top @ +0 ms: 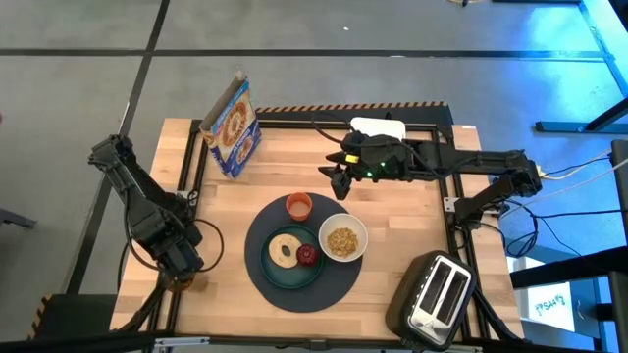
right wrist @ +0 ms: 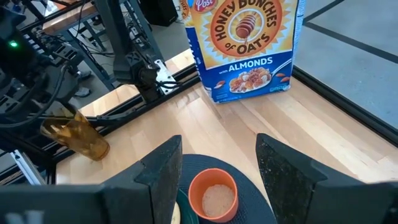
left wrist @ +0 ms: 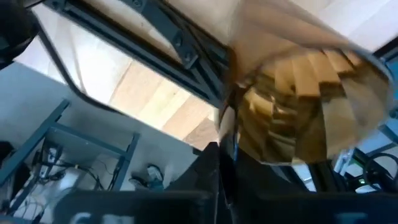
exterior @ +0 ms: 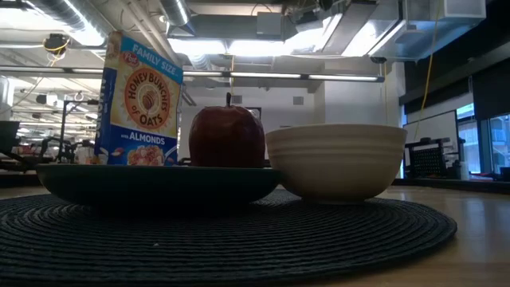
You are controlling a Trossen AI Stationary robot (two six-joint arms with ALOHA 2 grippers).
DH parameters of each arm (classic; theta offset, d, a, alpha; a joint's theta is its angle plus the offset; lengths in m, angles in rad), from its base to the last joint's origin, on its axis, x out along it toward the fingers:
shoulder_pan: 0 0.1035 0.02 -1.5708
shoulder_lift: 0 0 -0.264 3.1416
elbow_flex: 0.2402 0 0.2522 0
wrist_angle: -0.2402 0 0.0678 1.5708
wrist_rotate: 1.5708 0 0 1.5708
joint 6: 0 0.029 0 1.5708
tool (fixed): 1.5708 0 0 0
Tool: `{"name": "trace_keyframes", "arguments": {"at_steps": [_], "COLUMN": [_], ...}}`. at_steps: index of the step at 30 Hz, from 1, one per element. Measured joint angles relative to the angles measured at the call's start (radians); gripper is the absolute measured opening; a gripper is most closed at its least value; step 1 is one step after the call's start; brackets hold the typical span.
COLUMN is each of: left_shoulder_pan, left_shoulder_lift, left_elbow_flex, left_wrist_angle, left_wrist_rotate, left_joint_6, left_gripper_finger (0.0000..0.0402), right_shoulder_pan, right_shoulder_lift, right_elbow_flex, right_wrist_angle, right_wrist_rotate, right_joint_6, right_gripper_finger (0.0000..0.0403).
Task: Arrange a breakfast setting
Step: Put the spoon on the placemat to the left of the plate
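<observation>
A round dark placemat [top: 263, 279] lies at the table's middle near side. On it rest a teal plate [top: 278, 272] with a bagel [top: 287, 250] and a small red apple [top: 308, 255], a white bowl [top: 342, 238] of cereal, and an orange cup [top: 299, 206] at its far edge. No spoon shows. My right gripper [top: 339, 183] hangs open above the table just beyond the orange cup [right wrist: 212, 196]. My left gripper [top: 182, 267] is at the table's near left edge, shut on an amber faceted tumbler [top: 180, 282]. My left gripper holds the amber tumbler [left wrist: 305, 106] with a dark finger [left wrist: 221, 155] along its side wall. The tumbler lies tilted in the hold, as the right wrist view [right wrist: 78, 135] shows. The gripper's own body hides the exact place of contact.
A cereal box [top: 233, 126] stands upright at the far left. A white rectangular container [top: 378, 127] sits at the far edge behind the right arm. A black-and-silver toaster [top: 437, 294] stands at the near right corner. A dark metal frame [top: 191, 157] rims the table.
</observation>
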Motion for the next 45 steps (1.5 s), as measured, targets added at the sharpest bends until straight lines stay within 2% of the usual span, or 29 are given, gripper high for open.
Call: {"name": "trace_keyframes", "arguments": {"at_steps": [2,9,17,28,37,45], "left_shoulder_pan": [0.000,0.005,0.036,0.043,0.043,0.043], "left_shoulder_lift": [0.000,0.000,-0.001,-0.002,-0.047,-0.104], "left_elbow_flex": [0.008,0.074,0.195,0.322,0.346,0.346], "left_wrist_angle": [-0.001,-0.010,-0.066,-0.063,-0.063,-0.063], "left_wrist_rotate": [0.007,0.010,0.009,-0.001,-0.090,-0.125], "left_joint_6": [0.000,-0.001,-0.001,0.000,-0.027,-0.055], "left_gripper_finger": [0.0007,0.0014,0.0006,0.0007,0.0008,0.0009], "right_shoulder_pan": [-0.004,-0.011,-0.011,-0.011,-0.011,-0.011], "right_shoulder_lift": [0.000,0.000,0.000,0.000,0.000,0.000], "right_elbow_flex": [0.000,0.000,0.000,0.000,0.000,0.000], "right_wrist_angle": [0.000,0.003,0.006,0.064,0.130,0.132], "right_wrist_rotate": [0.001,-0.002,-0.003,-0.003,-0.056,-0.063], "right_joint_6": [0.000,-0.001,-0.001,-0.023,-0.022,-0.021], "right_gripper_finger": [0.0195,0.0195,0.0195,0.0195,0.0195,0.0195]}}
